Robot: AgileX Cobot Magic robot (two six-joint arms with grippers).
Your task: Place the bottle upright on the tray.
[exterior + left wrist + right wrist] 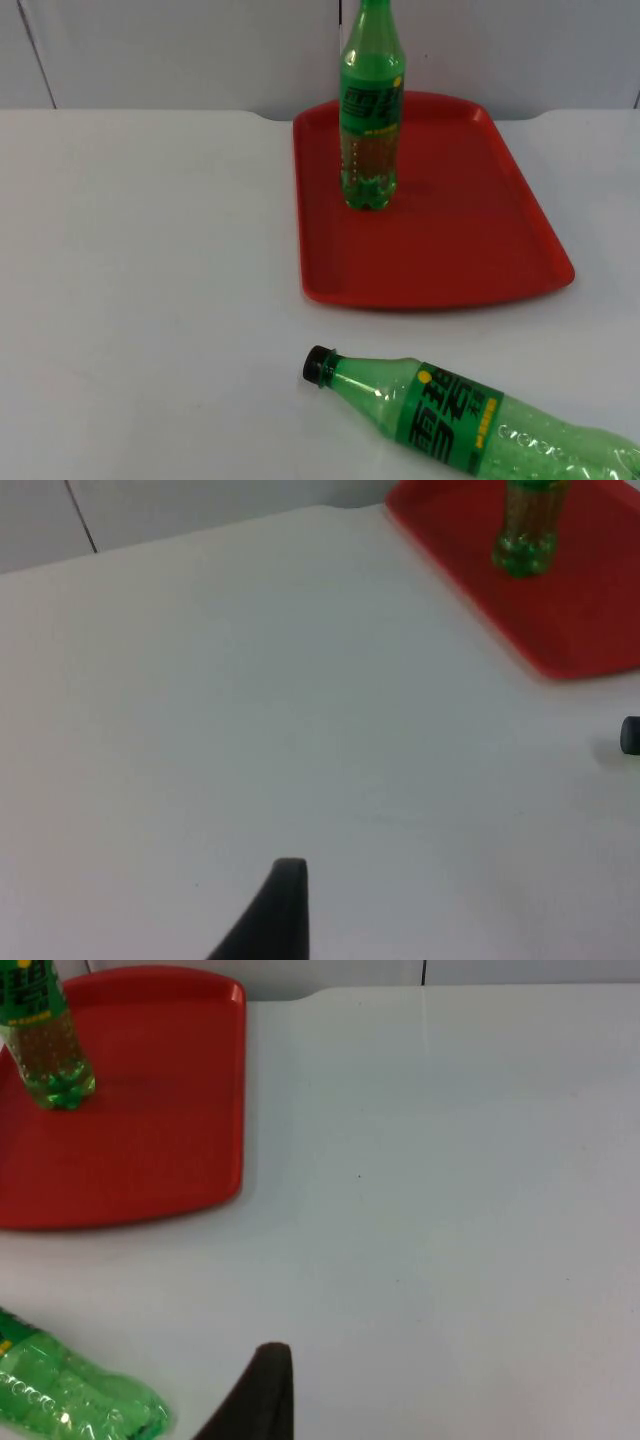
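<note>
Left pincer (pixel 285 905): one black fingertip seen in its wrist view, hovering over bare white surface (pixel 150 280); I cannot tell how the jaws stand. Right pincer (pixel 262 1390): likewise one black fingertip above the surface, just beside the base of the lying bottle; spread cannot be told either.

Surface: white, plain, ends at a grey partition wall (pixel 180 50) with a vertical seam near the left end.

Red tray (pixel 470 250): rectangular, rounded corners, raised rim, sits at the far middle-right of the surface, its far edge close to the wall. On it stands one green plastic bottle (pixel 370 120), upright, near the tray's far-left corner; green label with black characters, a yellow spot on the label, base lobed. Its cap is cut off by the edge of the top view. Rest of tray floor bare.

Second green bottle (pixel 470 420): lies on its side on the surface, off the tray, near of the tray's near edge and apart from it. Black cap (pixel 317 365) points left toward the surface's middle; body runs right and nearer. Same green label, facing up. Body looks crumpled toward the base.
</note>
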